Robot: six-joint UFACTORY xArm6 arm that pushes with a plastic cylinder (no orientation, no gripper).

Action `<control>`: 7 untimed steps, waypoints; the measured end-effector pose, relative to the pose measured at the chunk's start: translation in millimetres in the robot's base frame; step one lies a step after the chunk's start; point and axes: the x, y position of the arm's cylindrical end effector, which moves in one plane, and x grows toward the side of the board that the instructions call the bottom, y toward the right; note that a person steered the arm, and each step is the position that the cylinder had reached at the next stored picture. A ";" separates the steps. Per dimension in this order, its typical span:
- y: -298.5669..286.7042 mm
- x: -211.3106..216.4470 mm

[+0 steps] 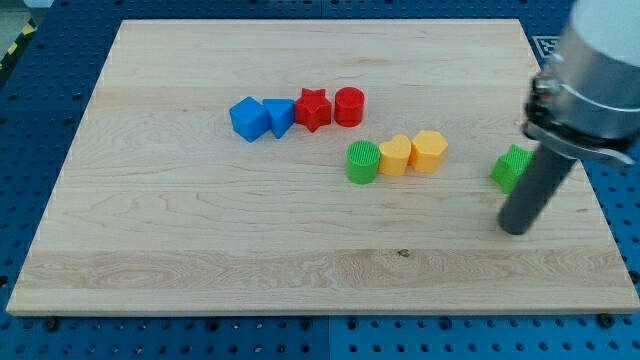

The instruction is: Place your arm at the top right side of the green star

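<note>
The green star (511,167) lies near the board's right edge, partly hidden behind my rod. My tip (514,229) rests on the board just below the star, at its lower side, close to it. Whether the rod touches the star I cannot tell.
A green cylinder (362,162), a yellow block (396,155) and a yellow hexagon (429,150) stand in a row at the middle. A blue cube (248,119), a blue triangle (279,116), a red star (313,109) and a red cylinder (349,106) line up above them. The board's right edge (590,190) is near.
</note>
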 end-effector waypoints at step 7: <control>49.8 -122.9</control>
